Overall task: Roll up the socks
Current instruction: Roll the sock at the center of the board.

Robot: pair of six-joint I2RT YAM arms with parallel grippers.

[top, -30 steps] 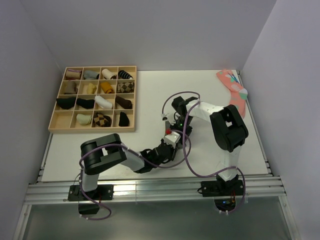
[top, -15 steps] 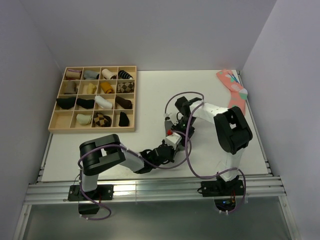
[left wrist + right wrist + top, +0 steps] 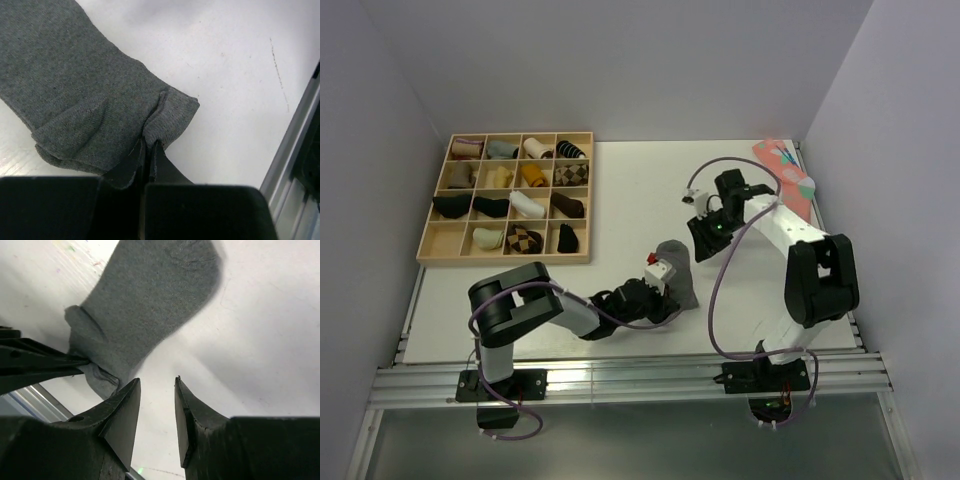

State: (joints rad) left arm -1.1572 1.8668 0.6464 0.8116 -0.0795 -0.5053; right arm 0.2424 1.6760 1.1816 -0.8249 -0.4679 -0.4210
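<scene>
White table [image 3: 620, 190], flat top, faint scuff marks. On it:
- wooden tray [image 3: 506, 259], sixteen compartments, far left;
- grey sock [image 3: 683, 282], lying flat, near the front middle;
- pink sock [image 3: 782, 165] with coloured dots, far right edge, beside the wall.

plain grey socks [image 3: 85, 105], flat, cuff end pinched

i'm looking at a white table [image 3: 620, 200] boxed in by pale lilac walls [image 3: 620, 60], soft light falling evenly, an aluminium rail [image 3: 620, 385] running along its near edge.
</scene>
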